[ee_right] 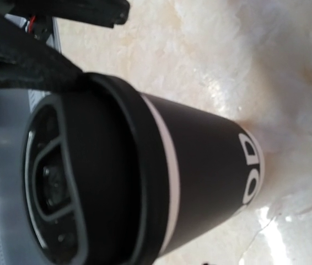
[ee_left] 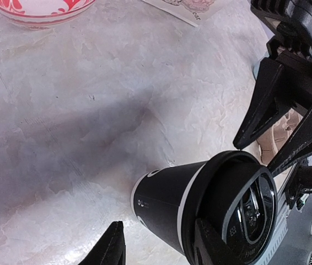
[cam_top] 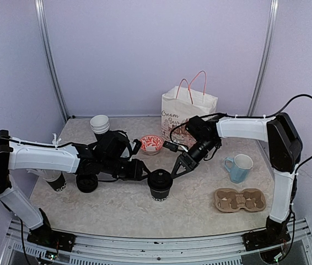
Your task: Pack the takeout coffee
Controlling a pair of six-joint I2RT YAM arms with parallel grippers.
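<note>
The right gripper (cam_top: 179, 168) had its fingers spread in a medium V, holding nothing, with the tips right up at the far-right rim of the lid (cam_top: 160, 177). The left gripper (cam_top: 145, 172) sat just left of the same coffee cup (cam_top: 160, 190), fingers partly apart too. I couldn't tell if it was actually touching. The cup stood upright mid-table (cam_top: 200, 212) with its lid on, well apart from the cardboard carrier (cam_top: 240, 200) at the near right and the paper bag (cam_top: 188, 107) at the far side.

My worry was two grippers crowding one light cup. If the right one pinched only the lid, it could pop off. An off-centre shove from either side could tip the whole thing.
</note>
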